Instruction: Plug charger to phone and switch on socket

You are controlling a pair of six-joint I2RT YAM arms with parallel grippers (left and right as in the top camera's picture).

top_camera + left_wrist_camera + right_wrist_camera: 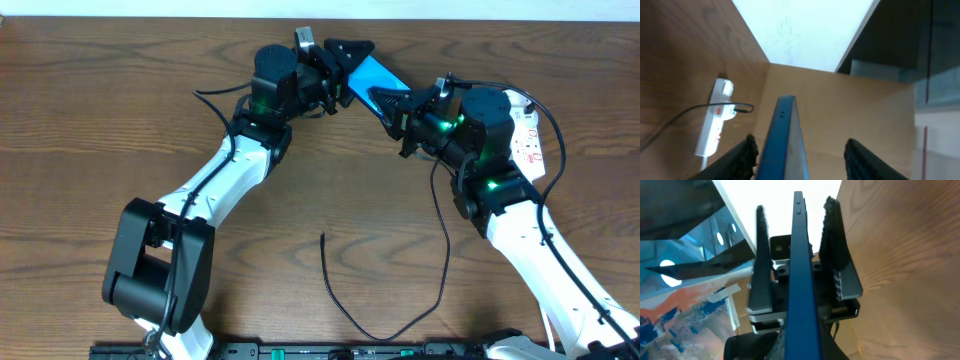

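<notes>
The phone [372, 78] between the left fingers [862, 160] is bright blue on its face and darker blue along its edge. Those fingers are matt black with ribbed pads. Off to their side, the socket [715, 120] is white with small red marks. The charger [445, 250] is black. The worktop [100, 100] is brown wood grain. The arms [215, 180] are white with black joints and green lights.

Overhead, both ends of the phone [378, 75] are covered, one by the left claw [350, 72], the other by the right claw [390, 103]. Behind the right claw, its arm hides part of the power strip [528, 140]; the switch is too small to read. The cable [445, 250] runs out of sight under that arm. The right wrist view loses the phone's near end in dark blur.
</notes>
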